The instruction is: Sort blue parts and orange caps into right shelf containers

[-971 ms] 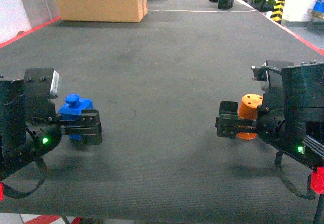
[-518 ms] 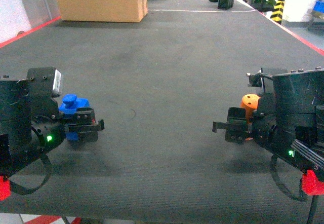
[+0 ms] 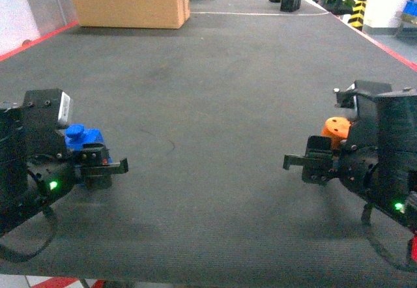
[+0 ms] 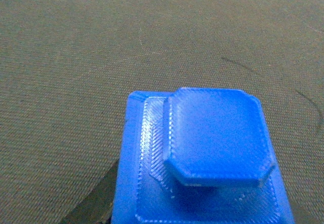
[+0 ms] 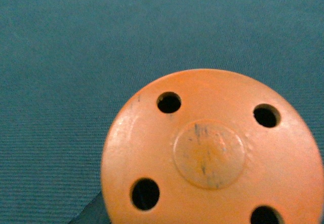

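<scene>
I have one piece in each arm. The left gripper (image 3: 104, 165) is clamped around a blue part (image 3: 83, 137) at the near left of the dark table (image 3: 215, 79), and in the left wrist view the blue part (image 4: 202, 158) fills the lower frame, knob up, sitting square rather than tipped. The right gripper (image 3: 313, 164) carries an orange cap (image 3: 337, 129) at the near right; the right wrist view shows the orange cap (image 5: 212, 153) face-on, its holes and centre disc plain to see, so I judge it firmly seated. Neither piece looks lifted clear of the table yet. No blue bins show in any view, so I take it the carry to the right shelf comes next. To do it well I would keep both grips tight, hold the wrists level so neither piece slides out, and turn the base slowly so nothing swings. I would not loosen either grip until a bin rim is plainly under the wrist camera, and I would drop blue and orange into separate bins. The cardboard box (image 3: 127, 0) at the far left is well out of my way.
</scene>
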Controlling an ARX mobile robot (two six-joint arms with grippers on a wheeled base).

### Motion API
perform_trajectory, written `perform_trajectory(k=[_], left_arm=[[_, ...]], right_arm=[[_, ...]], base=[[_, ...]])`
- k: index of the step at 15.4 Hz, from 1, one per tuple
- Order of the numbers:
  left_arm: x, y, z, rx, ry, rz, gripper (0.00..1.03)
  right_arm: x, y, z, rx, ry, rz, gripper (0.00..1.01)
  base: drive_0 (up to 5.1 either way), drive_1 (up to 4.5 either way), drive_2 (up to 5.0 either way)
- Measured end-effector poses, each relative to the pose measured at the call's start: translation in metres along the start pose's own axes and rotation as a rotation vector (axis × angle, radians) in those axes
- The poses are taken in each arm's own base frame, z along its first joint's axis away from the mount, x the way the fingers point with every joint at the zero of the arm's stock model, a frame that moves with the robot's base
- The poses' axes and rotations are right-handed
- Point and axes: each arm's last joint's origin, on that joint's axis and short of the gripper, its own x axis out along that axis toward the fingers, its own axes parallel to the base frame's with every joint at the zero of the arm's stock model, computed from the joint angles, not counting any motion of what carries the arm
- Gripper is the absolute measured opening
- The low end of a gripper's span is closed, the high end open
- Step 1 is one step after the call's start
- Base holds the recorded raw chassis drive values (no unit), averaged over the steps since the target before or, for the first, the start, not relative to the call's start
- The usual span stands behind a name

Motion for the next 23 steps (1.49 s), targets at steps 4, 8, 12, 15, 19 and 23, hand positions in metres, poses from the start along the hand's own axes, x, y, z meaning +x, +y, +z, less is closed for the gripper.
perform_trajectory(k=[4,8,12,15,19,23], left_arm=[[-0.037,0.012,0.016,-0.023,-0.093,0.053,0.43],[-0.206,0.013,0.06,-0.005,-0.386,0.21,0.43],[-0.233,0.013,0.07,-0.021,-0.465,0.201,0.43],[-0.235,0.025,0.053,0.054,-0.376,0.019,0.43],[-0.24,0.034,0.039,0.057,-0.376,-0.004,0.43],[-0.245,0.046,0.031,0.057,-0.392,-0.008,0.43]], right_arm=[[-0.043,-0.003,0.028,0.014,-0.144,0.028,0.47],[-0.218,-0.035,0.049,-0.066,-0.39,-0.103,0.46],[-0.238,-0.034,0.058,-0.039,-0.477,-0.088,0.46],[-0.242,-0.05,0.045,-0.118,-0.404,-0.009,0.46],[-0.246,-0.066,0.027,-0.128,-0.394,-0.004,0.46],[-0.252,-0.082,0.018,-0.133,-0.402,0.006,0.46]], base=[[0.0,0.0,0.0],[0.0,0.0,0.0],[0.0,0.0,0.0],[0.0,0.0,0.0],[0.0,0.0,0.0],[0.0,0.0,0.0]])
